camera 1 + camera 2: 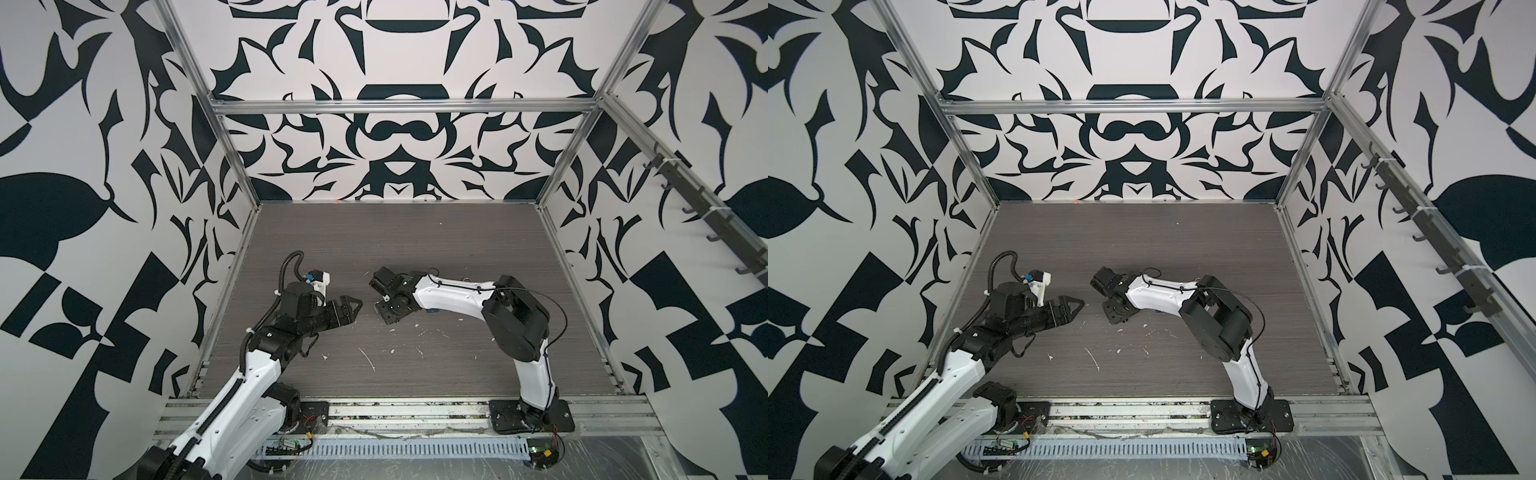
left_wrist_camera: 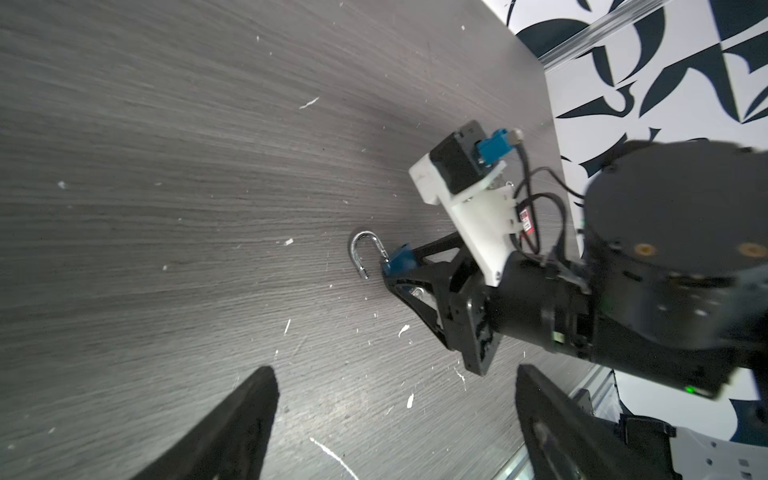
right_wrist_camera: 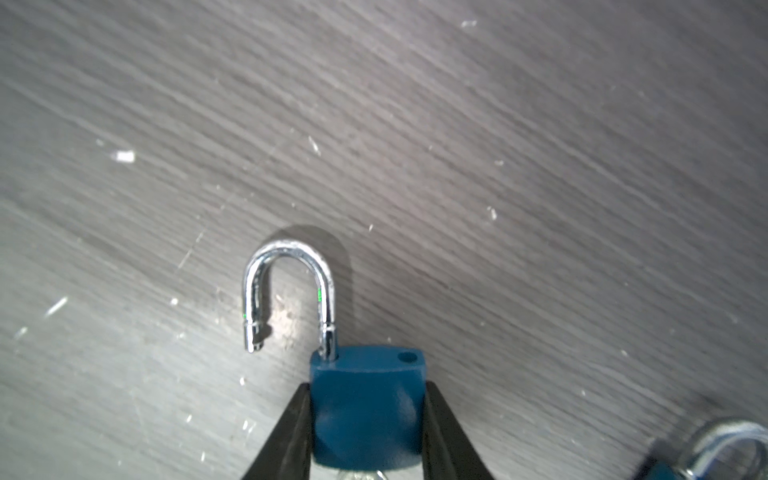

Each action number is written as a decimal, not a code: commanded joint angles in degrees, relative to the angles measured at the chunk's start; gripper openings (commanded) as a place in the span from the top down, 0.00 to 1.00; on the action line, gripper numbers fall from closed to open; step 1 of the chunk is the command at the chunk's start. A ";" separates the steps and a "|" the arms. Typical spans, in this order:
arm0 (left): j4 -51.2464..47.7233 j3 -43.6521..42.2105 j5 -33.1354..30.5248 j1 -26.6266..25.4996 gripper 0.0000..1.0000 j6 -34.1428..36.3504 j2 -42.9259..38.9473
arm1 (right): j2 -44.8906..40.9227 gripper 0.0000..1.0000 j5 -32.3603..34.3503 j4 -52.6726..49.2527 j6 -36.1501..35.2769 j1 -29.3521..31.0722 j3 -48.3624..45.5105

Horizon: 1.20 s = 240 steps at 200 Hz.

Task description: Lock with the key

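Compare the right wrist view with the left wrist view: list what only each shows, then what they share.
Only right wrist: the empty shackle hole in the padlock body, and a blurred blue-and-metal item at the frame's edge.
Only left wrist: the open left end effector, the right arm's camera, the patterned wall.
Both: the right end effector clamping the padlock, its shackle swung open, and the grey table.
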 commanded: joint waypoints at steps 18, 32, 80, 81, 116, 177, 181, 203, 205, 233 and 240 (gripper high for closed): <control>4.50 0.44 2.65 0.26 0.09 -1.46 6.22 | -8.06 0.83 -3.69 1.88 -2.90 -0.17 -2.00; 7.18 0.49 4.08 0.19 0.11 -1.56 8.72 | -10.23 0.84 -5.65 3.25 -2.93 -0.16 -3.58; 18.63 0.53 10.66 0.19 0.18 -3.24 15.79 | -16.11 0.86 -8.46 3.50 -2.86 -0.17 -5.80; 18.87 0.53 10.81 0.23 0.18 -3.33 15.86 | -16.24 0.86 -8.51 3.51 -2.84 -0.17 -5.85; 20.50 2.80 13.61 0.19 0.21 -3.57 18.87 | -19.02 0.87 -9.89 3.26 -2.57 -0.17 -6.33; 25.29 3.25 19.20 0.10 0.35 -6.58 20.40 | -20.31 0.87 -11.62 2.94 -2.45 -0.17 -5.58; 25.42 3.32 19.57 0.11 0.36 -6.84 20.49 | -20.34 0.87 -11.78 3.05 -2.40 -0.16 -5.58; 25.07 3.70 21.47 0.15 0.41 -7.84 20.96 | -20.75 0.87 -11.76 3.54 -1.88 -0.10 -5.14; 25.12 3.63 21.61 0.11 0.41 -7.94 20.88 | -20.80 0.87 -11.73 3.54 -1.86 -0.15 -5.11; 24.26 2.99 21.86 0.11 0.47 -8.20 19.39 | -20.92 0.87 -11.53 3.35 -1.82 -0.15 -4.23; 23.77 2.91 21.77 0.10 0.48 -7.99 19.09 | -20.91 0.87 -11.46 3.26 -1.85 -0.17 -4.07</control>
